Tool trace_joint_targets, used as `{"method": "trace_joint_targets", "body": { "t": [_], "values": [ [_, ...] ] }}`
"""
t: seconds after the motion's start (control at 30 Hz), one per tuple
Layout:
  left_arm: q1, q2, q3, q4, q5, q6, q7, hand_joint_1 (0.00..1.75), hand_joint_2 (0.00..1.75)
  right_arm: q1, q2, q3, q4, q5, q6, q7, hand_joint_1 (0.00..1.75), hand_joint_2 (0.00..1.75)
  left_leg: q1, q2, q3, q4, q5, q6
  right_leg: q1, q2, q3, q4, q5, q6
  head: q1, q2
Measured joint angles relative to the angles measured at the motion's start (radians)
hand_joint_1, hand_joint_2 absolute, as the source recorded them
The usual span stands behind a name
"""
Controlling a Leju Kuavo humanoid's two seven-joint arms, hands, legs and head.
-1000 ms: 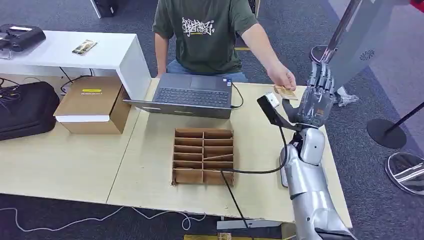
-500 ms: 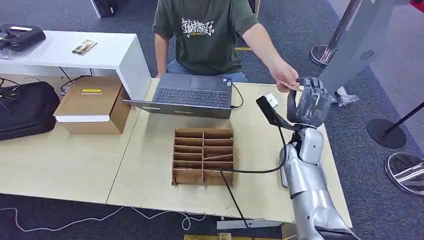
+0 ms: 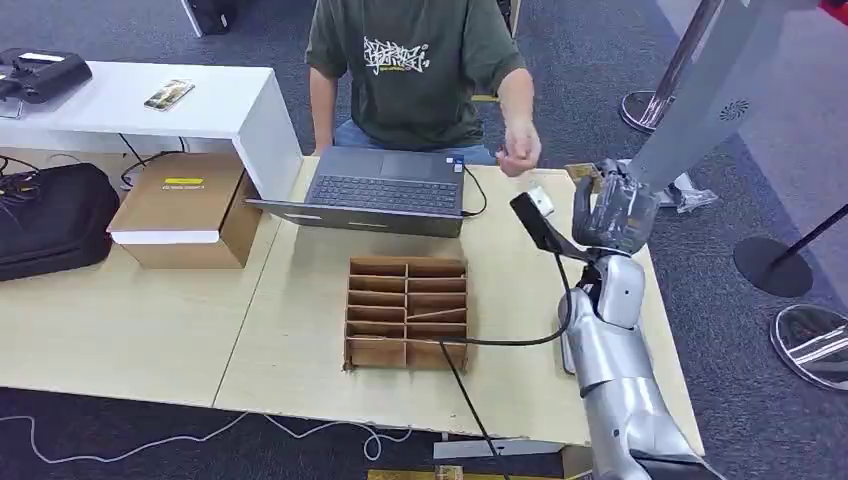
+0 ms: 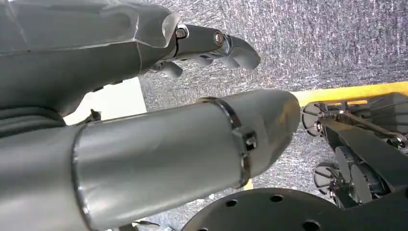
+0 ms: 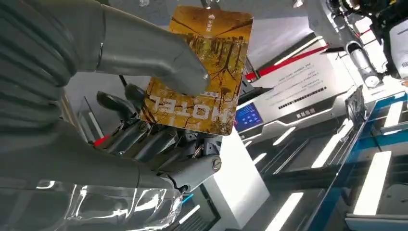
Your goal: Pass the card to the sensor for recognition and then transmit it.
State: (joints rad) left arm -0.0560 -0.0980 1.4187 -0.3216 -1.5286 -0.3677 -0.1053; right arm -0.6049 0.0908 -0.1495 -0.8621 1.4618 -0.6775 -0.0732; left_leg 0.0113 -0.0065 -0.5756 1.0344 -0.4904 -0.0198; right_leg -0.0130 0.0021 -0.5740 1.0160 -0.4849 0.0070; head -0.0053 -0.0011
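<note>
My right hand (image 3: 612,212) is raised over the table's far right side and holds a yellow-brown card (image 3: 583,172) by its lower part. In the right wrist view the thumb (image 5: 159,57) presses the card (image 5: 207,62), printed "HOTEL", against the fingers (image 5: 159,144). A camera (image 3: 537,212), a black angled piece with a small white face, is mounted on my right wrist. A person's hand (image 3: 518,155) hovers above the laptop's right corner, apart from the card. My left hand (image 4: 144,110) hangs beside the body with thumb and fingers apart, holding nothing.
An open laptop (image 3: 390,188) lies at the table's far edge in front of the seated person (image 3: 410,70). A divided cardboard tray (image 3: 407,312) sits mid-table with a black cable (image 3: 500,342) beside it. A cardboard box (image 3: 185,205) and black bag (image 3: 50,218) lie left. A stanchion base (image 3: 775,265) stands right.
The person placed the card into my right hand, whose fingers curled closed on it. The person's hand then drew back left toward the laptop.
</note>
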Motion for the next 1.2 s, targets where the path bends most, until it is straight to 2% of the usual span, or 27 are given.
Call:
{"method": "trace_joint_targets", "body": {
  "t": [0.33,0.5,0.6,0.73,0.9,1.2],
  "values": [
    [0.000,0.000,0.000,0.000,0.003,0.000,0.000,0.00,0.00,-0.002,-0.002,0.007,0.014,-0.005,0.000,0.003,1.75,1.75,0.000,0.000,0.000,0.000,0.000,0.000,0.000,0.000,0.000,0.000,0.000,0.000,0.000,0.000],
    [-0.001,0.000,0.000,0.000,0.003,-0.001,0.013,0.00,0.00,-0.014,-0.002,0.006,0.049,-0.164,0.003,-0.026,1.75,1.75,0.000,0.000,0.000,0.000,0.000,0.000,0.000,0.000,0.000,0.000,0.000,0.000,0.000,0.000],
    [0.000,0.000,0.000,0.000,0.012,-0.003,0.018,0.00,0.00,-0.015,0.000,0.006,0.055,-0.378,0.099,-0.063,1.75,1.75,0.000,0.000,0.000,0.000,0.000,0.000,0.000,0.000,0.000,0.000,0.000,0.000,0.000,0.000],
    [0.000,0.000,0.000,0.000,0.013,-0.007,0.019,0.00,0.00,0.007,0.000,0.005,0.013,-0.525,0.216,-0.056,1.75,1.75,0.000,0.000,0.000,0.000,0.000,0.000,0.000,0.000,0.000,0.000,0.000,0.000,0.000,0.000],
    [0.000,0.000,0.000,0.000,0.014,-0.007,0.022,0.00,0.00,0.056,0.000,0.007,-0.075,-0.587,0.278,-0.031,1.75,1.75,0.000,-0.001,0.000,0.000,0.000,0.000,0.000,0.000,0.000,0.000,0.000,0.000,0.000,0.000],
    [0.000,0.000,0.000,0.000,0.016,-0.006,0.031,0.00,0.00,0.110,-0.002,0.013,-0.162,-0.592,0.293,-0.011,1.75,1.75,0.000,0.000,0.000,0.000,0.000,0.000,0.000,0.000,0.000,0.000,0.000,0.000,0.000,0.000]
  ]
}}
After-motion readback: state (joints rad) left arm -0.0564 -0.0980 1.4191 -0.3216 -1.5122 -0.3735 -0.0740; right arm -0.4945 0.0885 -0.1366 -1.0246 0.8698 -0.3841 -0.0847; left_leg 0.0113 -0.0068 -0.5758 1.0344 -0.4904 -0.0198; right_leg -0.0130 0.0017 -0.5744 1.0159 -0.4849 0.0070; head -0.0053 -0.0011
